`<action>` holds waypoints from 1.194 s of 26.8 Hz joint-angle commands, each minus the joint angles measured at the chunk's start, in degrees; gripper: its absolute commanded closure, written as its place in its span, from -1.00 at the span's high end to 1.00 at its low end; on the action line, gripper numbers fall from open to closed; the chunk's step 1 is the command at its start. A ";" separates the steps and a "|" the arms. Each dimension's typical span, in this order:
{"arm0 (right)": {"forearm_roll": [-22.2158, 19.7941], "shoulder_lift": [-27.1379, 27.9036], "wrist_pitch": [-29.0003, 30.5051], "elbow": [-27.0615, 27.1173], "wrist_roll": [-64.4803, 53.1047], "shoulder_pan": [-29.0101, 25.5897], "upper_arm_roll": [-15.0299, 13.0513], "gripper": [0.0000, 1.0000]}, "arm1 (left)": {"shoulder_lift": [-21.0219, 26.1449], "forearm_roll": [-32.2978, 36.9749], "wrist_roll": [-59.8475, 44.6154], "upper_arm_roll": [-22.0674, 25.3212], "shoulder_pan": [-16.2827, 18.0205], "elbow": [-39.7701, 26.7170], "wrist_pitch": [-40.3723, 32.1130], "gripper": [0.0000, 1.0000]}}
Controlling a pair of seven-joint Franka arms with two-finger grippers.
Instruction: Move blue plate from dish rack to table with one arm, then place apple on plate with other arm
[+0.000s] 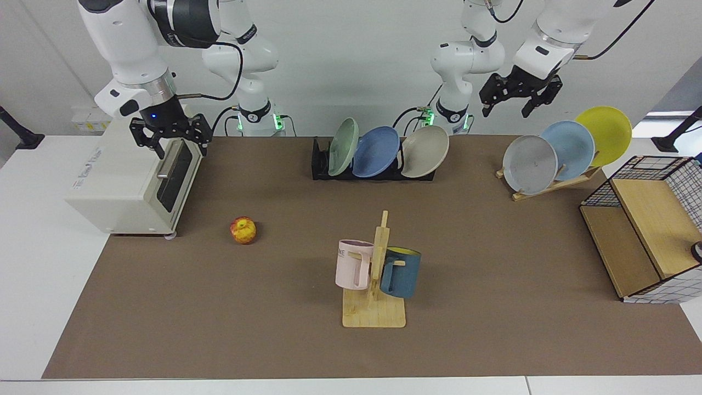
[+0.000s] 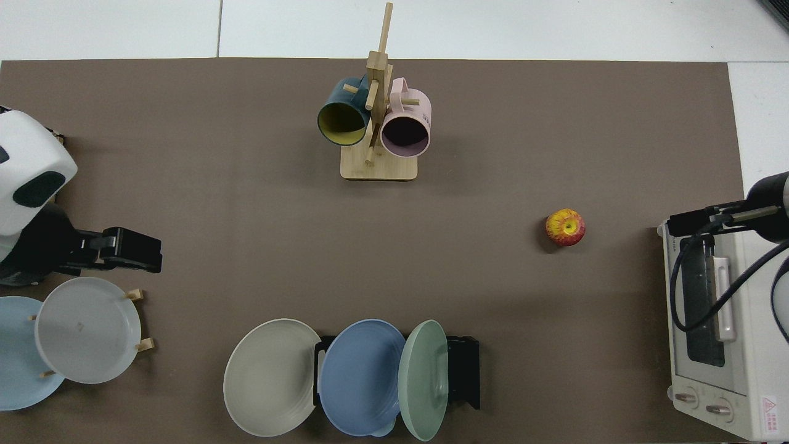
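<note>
The left gripper (image 1: 521, 99) hung in the air above the wooden plate stand (image 1: 554, 184), its fingers spread and holding nothing. In the top view the same gripper (image 2: 132, 250) reached out just beside the grey plate (image 2: 86, 330) on that stand. The right gripper (image 1: 171, 134) hovered over the toaster oven (image 1: 137, 181), also spread and empty.

The blue plate (image 1: 376, 151) stood on edge in the middle slot of the dish rack (image 1: 323, 170), between a green plate (image 1: 344, 146) and a beige plate (image 1: 425, 151). The apple (image 1: 243, 230) lay on the table (image 1: 493, 274), near the toaster oven and well apart from the rack. A mug tree (image 1: 375, 285) with a pink mug (image 1: 354, 264) and a dark blue mug (image 1: 401, 272) stood nearer the table's front edge.
</note>
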 commanded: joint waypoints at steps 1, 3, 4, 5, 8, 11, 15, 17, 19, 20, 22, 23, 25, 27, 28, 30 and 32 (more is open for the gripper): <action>-0.16 -0.69 0.40 -0.86 0.88 -0.59 0.54 1.00 | -0.03 0.49 -0.40 0.31 -0.73 0.63 -0.84 1.00; -0.16 -0.69 0.40 -0.86 0.88 -0.59 0.54 1.00 | -0.12 0.49 -0.40 0.31 -0.73 0.37 -1.02 1.00; -0.16 -0.69 0.40 -0.86 0.88 -0.59 0.54 1.00 | -0.12 0.49 -0.40 0.22 -0.73 0.37 -0.85 1.00; -0.16 -0.69 0.40 -0.86 0.88 -0.59 0.54 1.00 | -0.12 0.49 -0.31 0.22 -0.73 0.37 -0.67 1.00; -0.16 -0.78 0.22 -0.86 0.79 -0.59 0.54 1.00 | -0.12 0.49 -0.31 0.31 -0.64 0.46 -0.67 1.00; -0.16 -0.78 0.13 -0.86 0.79 -0.06 0.72 1.00 | -0.12 0.58 -0.40 0.48 -0.12 0.46 -1.11 1.00; -0.24 -0.87 0.31 -0.95 0.71 -0.06 1.07 1.00 | -0.12 0.58 -0.58 0.92 0.15 0.37 -1.28 1.00; -0.33 -0.87 0.40 -0.95 0.79 0.29 1.24 1.00 | -0.12 0.58 -1.01 0.92 0.15 0.37 -1.20 1.00; -0.16 -0.87 0.40 -1.12 0.79 -0.06 1.16 1.00 | -0.12 0.58 -1.46 0.75 0.06 0.37 -0.93 1.00; -0.07 -0.87 0.57 -1.21 0.79 -0.23 1.16 1.00 | -0.12 0.58 -1.54 0.66 -0.02 0.28 -0.85 1.00; -0.16 -0.87 1.54 -1.21 0.88 -0.24 1.07 1.00 | -0.20 0.58 -1.54 0.49 -0.29 0.11 -0.93 1.00; -0.16 -0.87 2.15 -1.21 0.88 -0.24 1.16 1.00 | -0.73 0.58 -1.46 0.40 -0.55 -0.33 -0.85 1.00; -0.16 -0.70 3.03 -1.21 0.88 -0.15 1.16 1.00 | -1.69 0.58 -1.37 0.31 -0.73 -1.99 -0.32 1.00; -0.16 -0.52 3.47 -1.21 0.88 -0.15 1.16 1.00 | -2.57 0.58 -1.28 0.22 -0.82 -3.23 -0.14 1.00; -0.16 -0.35 3.56 -1.21 0.88 -0.15 1.16 1.00 | -2.84 0.49 -1.28 0.13 -0.82 -3.76 0.03 1.00; -0.07 -0.17 3.91 -1.21 0.88 -0.15 1.16 1.00 | -3.72 0.49 -1.28 -0.30 -0.82 -5.07 0.73 1.00; 0.02 0.01 4.61 -1.12 0.88 -0.32 1.16 1.00 | -5.21 0.40 -1.19 -0.74 -0.82 -7.53 2.40 1.00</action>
